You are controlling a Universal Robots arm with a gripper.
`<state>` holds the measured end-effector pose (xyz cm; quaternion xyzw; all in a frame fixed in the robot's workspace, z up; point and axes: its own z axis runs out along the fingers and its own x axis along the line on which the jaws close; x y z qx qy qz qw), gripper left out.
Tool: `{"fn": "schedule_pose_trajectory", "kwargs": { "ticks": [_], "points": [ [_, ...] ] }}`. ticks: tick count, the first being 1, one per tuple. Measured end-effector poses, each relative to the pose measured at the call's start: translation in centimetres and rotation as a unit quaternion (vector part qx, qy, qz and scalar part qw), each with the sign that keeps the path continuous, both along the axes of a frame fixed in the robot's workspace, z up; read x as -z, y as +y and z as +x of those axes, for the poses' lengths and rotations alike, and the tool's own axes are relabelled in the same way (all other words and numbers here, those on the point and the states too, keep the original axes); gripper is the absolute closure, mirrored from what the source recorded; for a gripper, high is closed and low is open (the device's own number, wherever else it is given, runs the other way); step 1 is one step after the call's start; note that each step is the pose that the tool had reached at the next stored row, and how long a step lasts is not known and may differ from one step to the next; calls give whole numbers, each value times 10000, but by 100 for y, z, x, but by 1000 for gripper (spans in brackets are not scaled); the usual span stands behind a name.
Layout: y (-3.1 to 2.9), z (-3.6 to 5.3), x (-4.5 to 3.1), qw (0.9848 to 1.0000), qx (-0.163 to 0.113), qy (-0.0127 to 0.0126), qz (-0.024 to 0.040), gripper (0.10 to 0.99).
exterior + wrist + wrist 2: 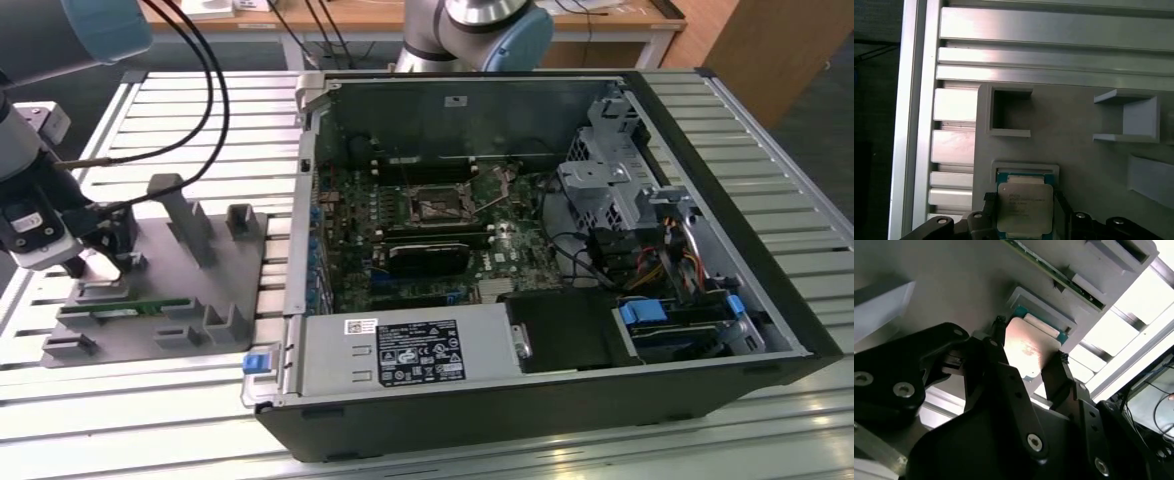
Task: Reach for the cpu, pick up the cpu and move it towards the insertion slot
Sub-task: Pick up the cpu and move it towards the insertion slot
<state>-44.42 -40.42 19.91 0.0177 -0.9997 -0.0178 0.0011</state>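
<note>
My gripper (96,262) hangs over the grey plastic tray (214,275) at the exterior view's left. The cpu (1025,212) is a silvery square with a thin teal rim. In both wrist views it sits between the two black fingers, which press on its opposite edges, so the gripper (1025,200) is shut on it. The cpu (1026,347) looks raised a little above its shallow grey pocket (1025,172) in the tray. The insertion slot (438,205), a square black socket in a metal frame, lies on the motherboard inside the open computer case, near the exterior view's middle.
The tray carries upright posts (180,215) and a long green memory stick (134,308) near my gripper. The open computer case (534,250) has tall walls, a drive cage (607,180) and cables (667,255). Black cables (200,90) hang over the slatted aluminium table (160,410).
</note>
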Motion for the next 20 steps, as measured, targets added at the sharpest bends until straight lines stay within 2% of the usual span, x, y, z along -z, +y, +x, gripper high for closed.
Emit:
{"fn": "schedule_pose_trajectory", "kwargs": {
  "ticks": [7, 14, 20],
  "points": [
    [0, 0, -27, 10000, 0, 1, 0, 545],
    [0, -3, -101, 10000, 0, 2, 0, 545],
    [0, -3, -124, 10000, 0, 1, 0, 545]
  ]
}}
